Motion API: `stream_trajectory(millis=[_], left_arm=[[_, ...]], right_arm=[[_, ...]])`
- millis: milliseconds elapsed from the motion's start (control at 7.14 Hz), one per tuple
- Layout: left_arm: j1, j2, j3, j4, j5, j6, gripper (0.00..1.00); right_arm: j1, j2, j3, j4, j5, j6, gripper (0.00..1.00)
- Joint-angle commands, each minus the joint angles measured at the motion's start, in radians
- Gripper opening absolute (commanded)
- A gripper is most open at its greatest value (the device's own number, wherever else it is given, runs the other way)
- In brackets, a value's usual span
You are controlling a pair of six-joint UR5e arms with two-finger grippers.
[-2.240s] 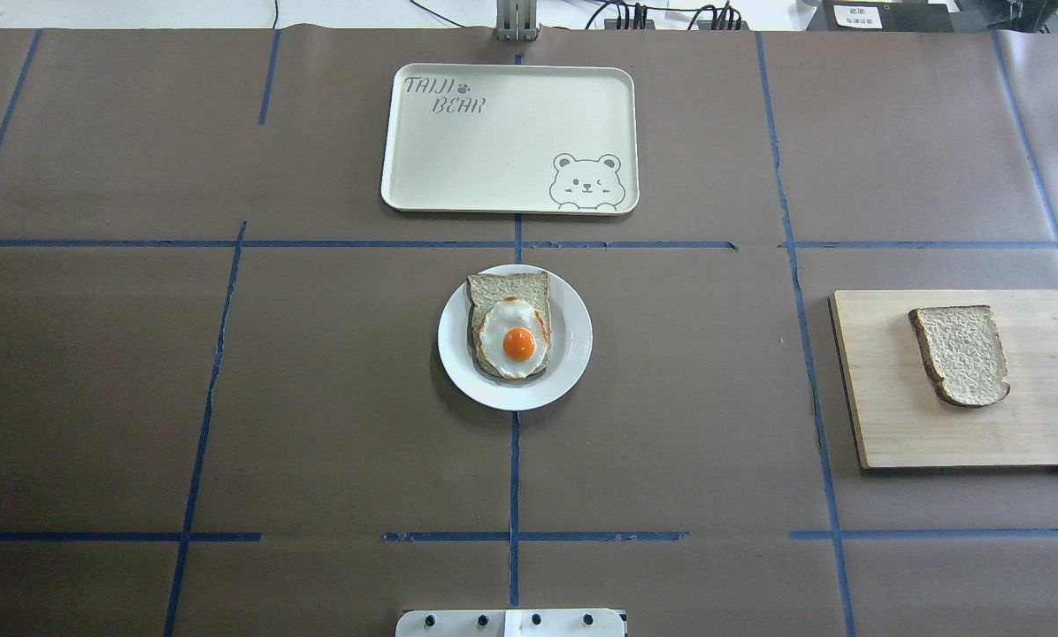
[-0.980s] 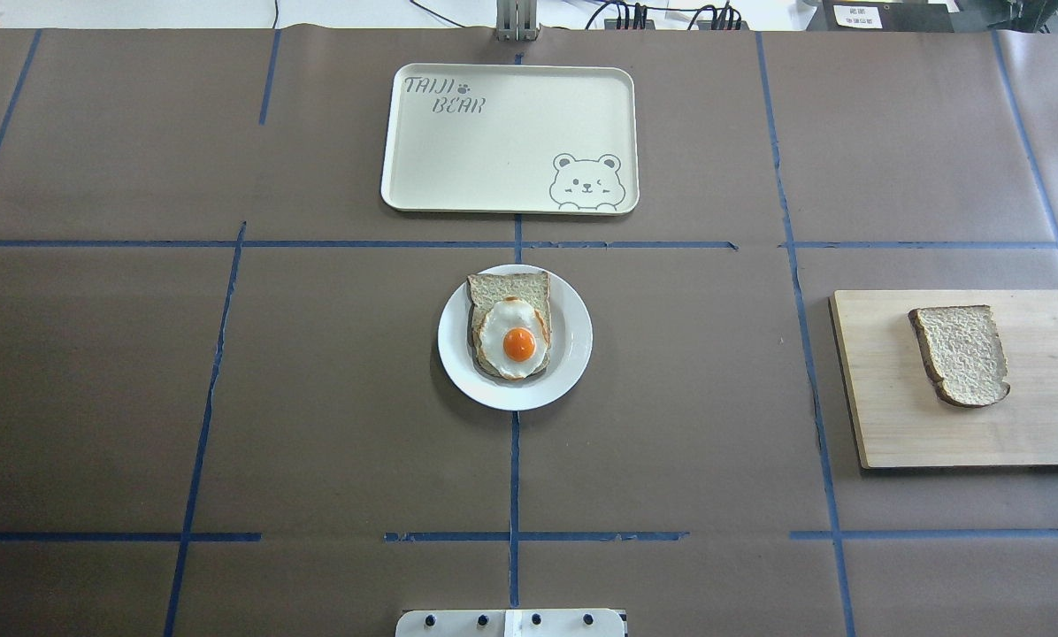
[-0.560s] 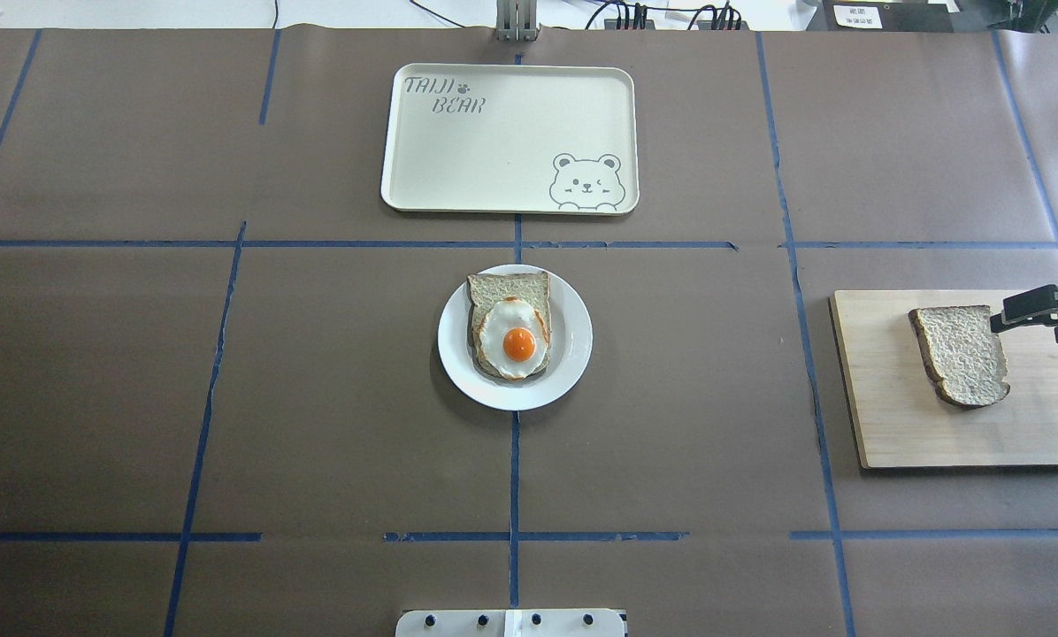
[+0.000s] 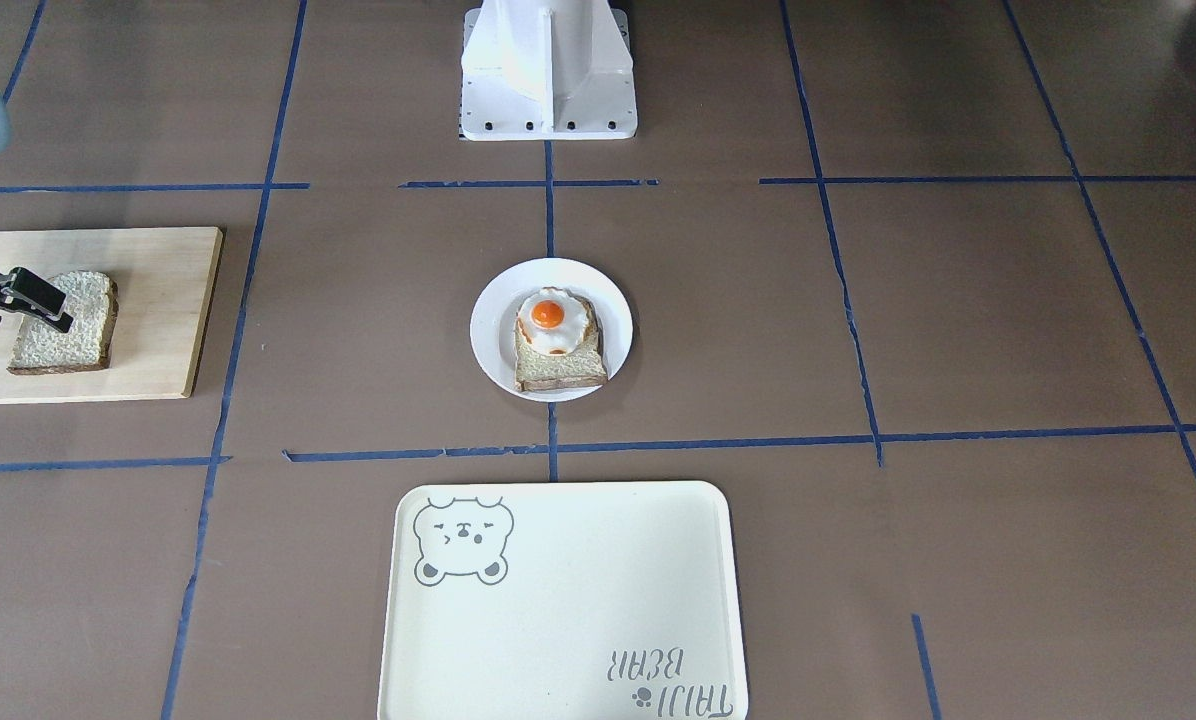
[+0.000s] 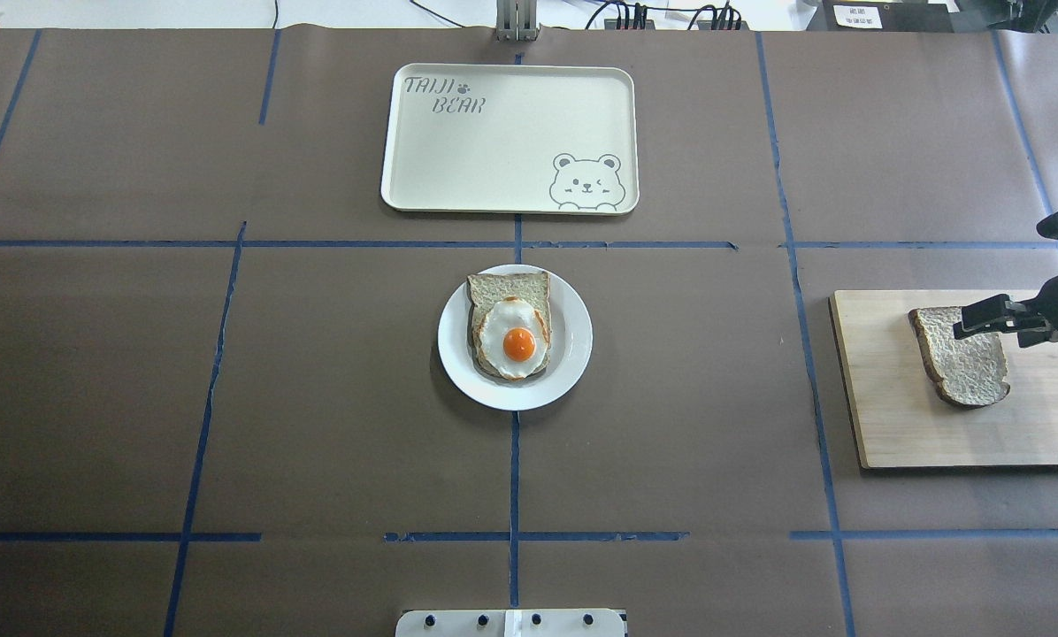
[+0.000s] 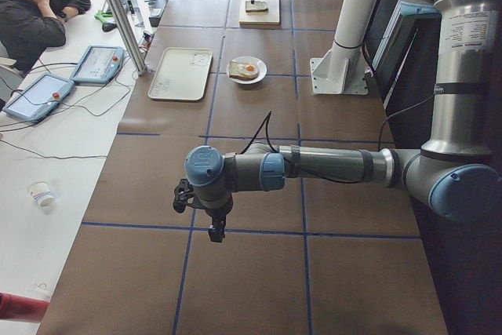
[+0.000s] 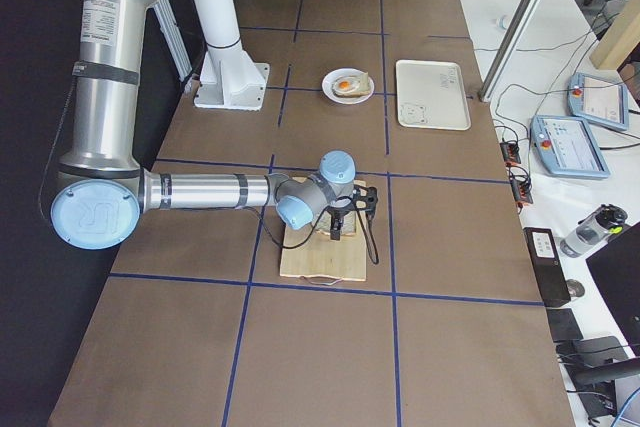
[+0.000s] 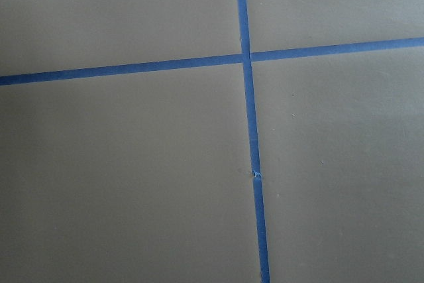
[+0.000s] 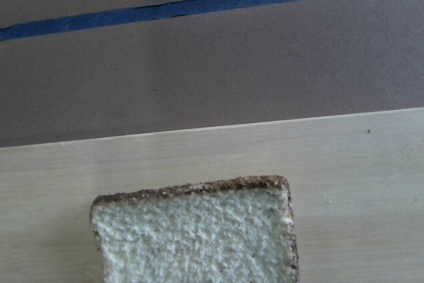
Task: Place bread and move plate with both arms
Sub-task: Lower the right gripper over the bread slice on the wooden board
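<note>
The bread (image 5: 961, 364) lies flat on a wooden board (image 5: 900, 425) at the table's right; it also shows as the bread (image 4: 66, 338) and, close up, the bread (image 9: 199, 236). My right gripper (image 5: 987, 329) hovers over the slice's far right corner, open, with nothing between its fingers; it is the right gripper (image 4: 26, 312) in the front-facing view. The white plate (image 5: 575, 341) sits at table centre and carries another slice topped with a fried egg (image 5: 517, 341). My left gripper (image 6: 212, 229) hangs over bare table far to the left; I cannot tell if it is open.
A cream bear-print tray (image 5: 511, 141) lies beyond the plate, toward the far edge. The white pedestal (image 4: 548, 70) stands at the robot's side. A person (image 6: 31, 5) sits past the table's far side with tablets and cables.
My right gripper came in from the right edge and moved left, from beside the board to over the bread's corner. Bread, plate and tray have not moved.
</note>
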Motion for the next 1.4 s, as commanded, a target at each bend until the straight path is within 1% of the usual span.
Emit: stream_trajectory(millis=[0,140,560,700,840,980,1120,1260], left_arm=[[0.0,0.0,-0.004,0.0,0.0,0.0,1.0],[0.0,0.0,-0.004,0.0,0.0,0.0,1.0],[0.0,0.0,-0.004,0.0,0.0,-0.002,1.0],[0.0,0.0,-0.004,0.0,0.0,-0.002,1.0],[0.0,0.0,-0.004,0.0,0.0,-0.002,1.0],[0.0,0.0,-0.009,0.0,0.0,-0.002,1.0],[0.0,0.0,-0.01,0.0,0.0,-0.002,1.0],[0.0,0.0,-0.009,0.0,0.0,-0.002,1.0]], right_arm=[[0.001,0.007,-0.019,0.001,0.002,-0.002,0.98],[0.001,-0.002,-0.021,-0.001,0.003,-0.001,0.98],[0.004,-0.02,-0.021,-0.001,0.003,0.001,0.9],[0.004,-0.02,-0.019,-0.001,0.006,0.001,0.8],[0.004,-0.02,-0.021,-0.001,0.006,0.001,0.74],[0.004,-0.02,-0.021,-0.001,0.008,0.001,0.72],[0.004,-0.02,-0.019,-0.001,0.01,0.001,0.63],[0.005,-0.02,-0.01,-0.001,0.016,0.0,0.42]])
